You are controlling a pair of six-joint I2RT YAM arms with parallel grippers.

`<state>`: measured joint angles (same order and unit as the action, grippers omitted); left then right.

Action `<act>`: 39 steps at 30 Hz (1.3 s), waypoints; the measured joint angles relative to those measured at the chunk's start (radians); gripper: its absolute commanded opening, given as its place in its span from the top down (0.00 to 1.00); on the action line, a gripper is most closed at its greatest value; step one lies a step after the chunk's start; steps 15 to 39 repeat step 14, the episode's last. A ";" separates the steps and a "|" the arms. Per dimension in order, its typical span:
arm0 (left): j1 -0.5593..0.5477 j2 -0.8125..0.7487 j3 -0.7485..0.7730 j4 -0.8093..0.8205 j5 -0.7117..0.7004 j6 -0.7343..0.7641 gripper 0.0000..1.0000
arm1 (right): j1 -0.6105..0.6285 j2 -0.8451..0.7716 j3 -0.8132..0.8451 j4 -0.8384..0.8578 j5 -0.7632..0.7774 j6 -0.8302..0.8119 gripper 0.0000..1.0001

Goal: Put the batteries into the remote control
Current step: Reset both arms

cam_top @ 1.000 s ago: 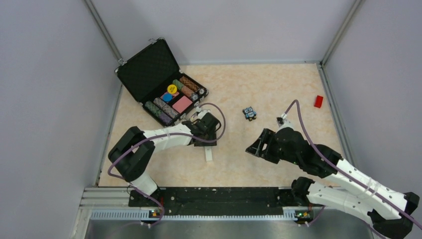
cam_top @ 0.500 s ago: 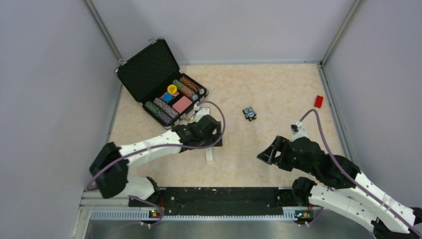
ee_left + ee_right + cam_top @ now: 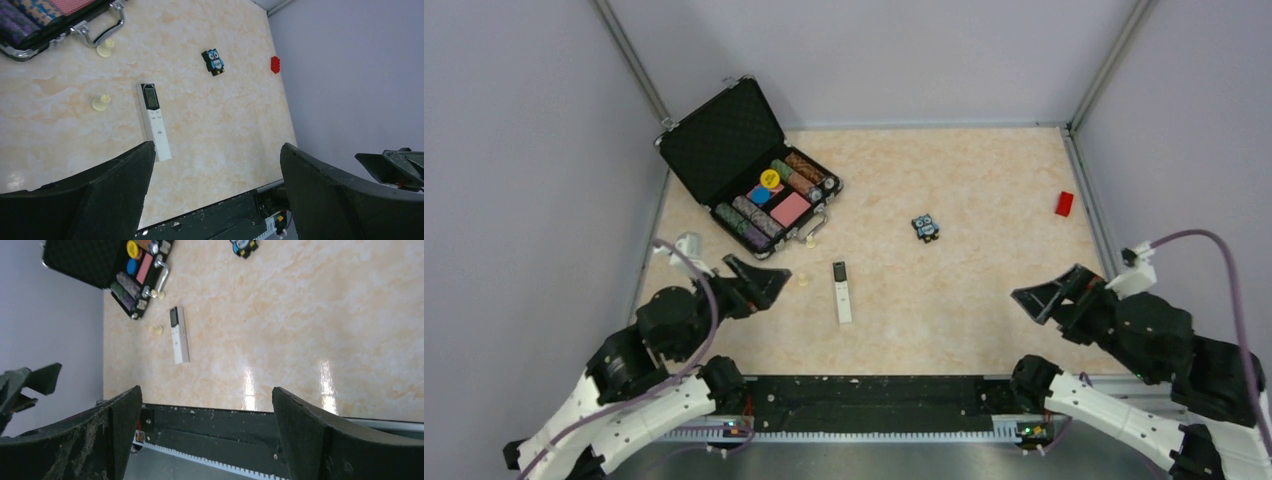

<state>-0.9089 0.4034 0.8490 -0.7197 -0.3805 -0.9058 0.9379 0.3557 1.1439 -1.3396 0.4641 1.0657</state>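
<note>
Remote [image 3: 842,292] | flat on table [image 3: 964,300], centre-left, screen up, dark end toward case [image 3: 724,140] | batteries: none in view, likely already inside | left claw [image 3: 762,275]: open, empty, near edge, clear of remote | right claw [image 3: 1046,285]: open, empty, likewise clear, still moving

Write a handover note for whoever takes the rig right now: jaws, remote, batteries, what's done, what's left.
Left gripper: jaws open, empty, near its base.
Right gripper: jaws open, empty, near its base.
Remote control: lies flat between the arms, screen side up, nothing touching it.
Batteries: none visible loose in any view.
Done/left: the remote's underside is hidden, so loading cannot be confirmed. Check it first.
</note>
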 measured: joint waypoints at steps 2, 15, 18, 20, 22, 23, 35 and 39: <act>0.000 -0.084 0.018 -0.082 -0.031 -0.019 0.01 | 0.000 -0.011 0.061 -0.031 0.031 -0.010 0.01; 0.000 -0.282 0.128 -0.399 -0.167 -0.087 0.01 | 0.000 -0.048 0.238 -0.126 0.140 -0.052 0.01; 0.000 -0.282 0.128 -0.399 -0.167 -0.087 0.01 | 0.000 -0.048 0.238 -0.126 0.140 -0.052 0.01; 0.000 -0.282 0.128 -0.399 -0.167 -0.087 0.01 | 0.000 -0.048 0.238 -0.126 0.140 -0.052 0.01; 0.000 -0.282 0.128 -0.399 -0.167 -0.087 0.01 | 0.000 -0.048 0.238 -0.126 0.140 -0.052 0.01; 0.000 -0.282 0.128 -0.399 -0.167 -0.087 0.01 | 0.000 -0.048 0.238 -0.126 0.140 -0.052 0.01; 0.000 -0.282 0.128 -0.399 -0.167 -0.087 0.01 | 0.000 -0.048 0.238 -0.126 0.140 -0.052 0.01; 0.000 -0.282 0.128 -0.399 -0.167 -0.087 0.01 | 0.000 -0.048 0.238 -0.126 0.140 -0.052 0.01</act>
